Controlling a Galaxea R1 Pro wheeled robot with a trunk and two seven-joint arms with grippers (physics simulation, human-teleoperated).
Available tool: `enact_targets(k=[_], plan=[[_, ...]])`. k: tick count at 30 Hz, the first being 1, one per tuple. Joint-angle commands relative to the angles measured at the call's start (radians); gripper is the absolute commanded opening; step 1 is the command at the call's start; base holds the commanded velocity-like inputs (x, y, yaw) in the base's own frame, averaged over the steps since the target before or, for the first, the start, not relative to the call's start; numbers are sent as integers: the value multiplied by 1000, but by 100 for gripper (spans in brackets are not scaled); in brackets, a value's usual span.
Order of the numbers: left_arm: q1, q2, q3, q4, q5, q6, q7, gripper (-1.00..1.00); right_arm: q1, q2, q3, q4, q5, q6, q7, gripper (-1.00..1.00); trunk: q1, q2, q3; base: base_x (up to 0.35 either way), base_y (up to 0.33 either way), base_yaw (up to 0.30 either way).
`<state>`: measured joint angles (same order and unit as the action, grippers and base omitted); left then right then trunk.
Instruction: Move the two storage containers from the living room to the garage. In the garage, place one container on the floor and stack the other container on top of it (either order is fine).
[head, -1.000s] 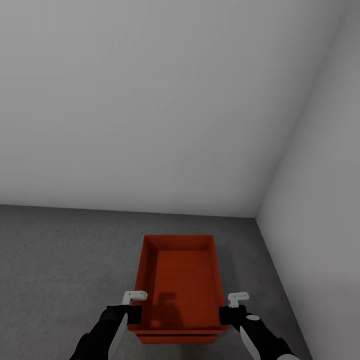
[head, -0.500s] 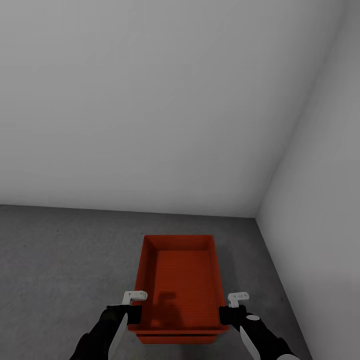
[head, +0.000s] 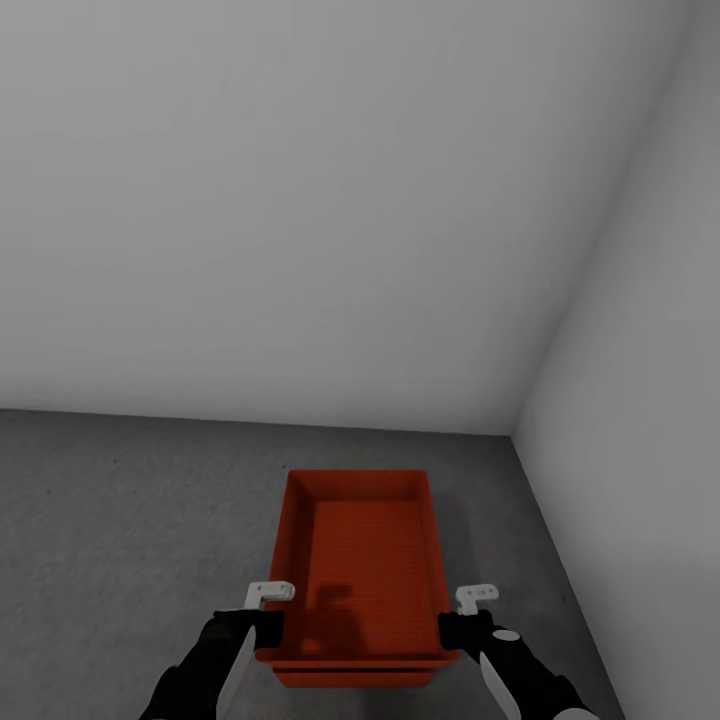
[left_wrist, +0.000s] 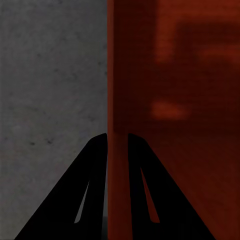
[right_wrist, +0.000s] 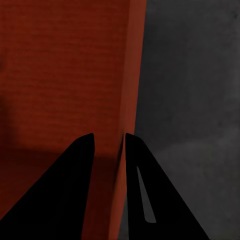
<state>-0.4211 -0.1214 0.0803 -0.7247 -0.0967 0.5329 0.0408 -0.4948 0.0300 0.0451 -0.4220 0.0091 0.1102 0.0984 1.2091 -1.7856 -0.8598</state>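
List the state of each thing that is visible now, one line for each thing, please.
Red-orange rectangular open bin: upright, no lid, nothing inside, gripped by both long walls near its near end.
Second red-orange rim: shows just under the bin's near edge; stacked or not, cannot tell.
Left hand: shut on the bin's wall.
Right hand: shut on the bin's opposite wall.
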Motion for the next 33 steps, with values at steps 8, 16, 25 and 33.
enact_targets(k=[8, 16, 25, 33], plan=[[-1, -11, -4, -2, 17, -73, 2, -100, 1, 28, 27, 2, -8, 6, 3, -100, 15, -28, -13, 0, 0, 0], [-1, -11, -4, -2, 18, -73, 2, -100, 1, 28, 27, 2, -8, 6, 3, -100, 15, -28, -13, 0, 0, 0], [-1, -14, -5, -2, 18, -74, 2, -100, 1, 28, 27, 2, -8, 6, 3, -100, 15, -28, -13, 0, 0, 0], [-1, -11, -5, -2, 18, -74, 1, -100, 1, 28, 27, 2, -8, 6, 3, -100, 15, -28, -13, 0, 0, 0]])
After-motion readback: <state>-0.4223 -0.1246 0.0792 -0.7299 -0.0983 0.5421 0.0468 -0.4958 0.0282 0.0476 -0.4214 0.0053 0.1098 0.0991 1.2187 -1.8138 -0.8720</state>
